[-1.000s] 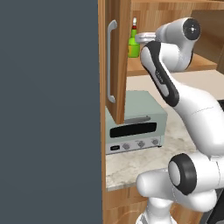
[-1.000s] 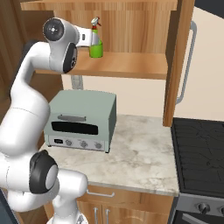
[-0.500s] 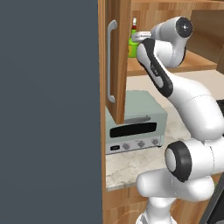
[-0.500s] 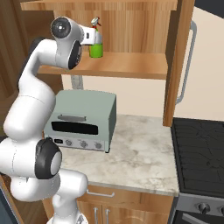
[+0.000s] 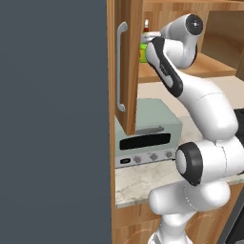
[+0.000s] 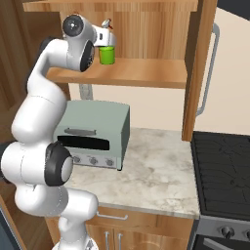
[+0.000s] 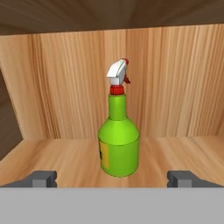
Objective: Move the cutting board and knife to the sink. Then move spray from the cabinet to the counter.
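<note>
The green spray point(image 7: 119, 140) with a red neck and white trigger stands upright on the shelf of the open wooden cabinet point(image 6: 141, 73). My gripper point(image 7: 112, 179) is open and well above the bottle's base, one fingertip on each side and a little short of it. From the right base view the gripper point(image 6: 108, 43) sits right at the spray point(image 6: 107, 54). In the left base view the spray point(image 5: 142, 52) peeks out behind the cabinet door point(image 5: 125, 71). Below lies the marbled counter point(image 6: 156, 176). The cutting board, knife and sink are out of view.
A pale green toaster oven point(image 6: 93, 134) stands on the counter under the shelf. A black stovetop point(image 6: 222, 166) lies to the right. The open cabinet door point(image 6: 201, 68) with its silver bar handle hangs to the right of the shelf.
The arm has reached further into the cabinet, bringing the hand closer to the spray. The jaws have stayed open and the spray has not moved.
</note>
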Tool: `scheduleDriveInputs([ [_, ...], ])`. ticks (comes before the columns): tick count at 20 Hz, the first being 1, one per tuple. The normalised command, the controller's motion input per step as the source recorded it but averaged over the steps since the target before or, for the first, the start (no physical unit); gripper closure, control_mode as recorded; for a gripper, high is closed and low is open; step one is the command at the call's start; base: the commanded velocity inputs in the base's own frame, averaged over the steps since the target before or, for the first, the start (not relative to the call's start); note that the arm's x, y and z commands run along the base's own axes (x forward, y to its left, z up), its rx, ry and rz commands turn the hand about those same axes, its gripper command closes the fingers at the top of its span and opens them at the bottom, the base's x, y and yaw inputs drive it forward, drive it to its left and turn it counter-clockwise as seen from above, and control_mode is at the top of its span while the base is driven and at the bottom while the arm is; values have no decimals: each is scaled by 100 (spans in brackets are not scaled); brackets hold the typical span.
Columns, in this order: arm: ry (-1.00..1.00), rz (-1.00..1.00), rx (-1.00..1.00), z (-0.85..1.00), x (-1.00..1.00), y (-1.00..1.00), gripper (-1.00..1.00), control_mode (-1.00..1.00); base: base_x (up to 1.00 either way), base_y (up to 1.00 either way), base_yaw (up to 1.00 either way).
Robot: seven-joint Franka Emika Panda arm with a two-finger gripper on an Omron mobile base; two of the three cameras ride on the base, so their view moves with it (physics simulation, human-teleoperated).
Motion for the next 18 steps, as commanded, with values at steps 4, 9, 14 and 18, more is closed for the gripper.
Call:
scheduleDriveInputs([
  [4, 0, 0, 0, 0, 27, 0, -100, -100, 0, 0, 0],
  [9, 0, 0, 0, 0, 26, 0, -100, -100, 0, 0, 0],
  [14, 0, 0, 0, -1, 30, 0, -100, -100, 0, 0, 0],
  [18, 0, 1, 0, -5, 27, 0, -100, -100, 0, 0, 0],
])
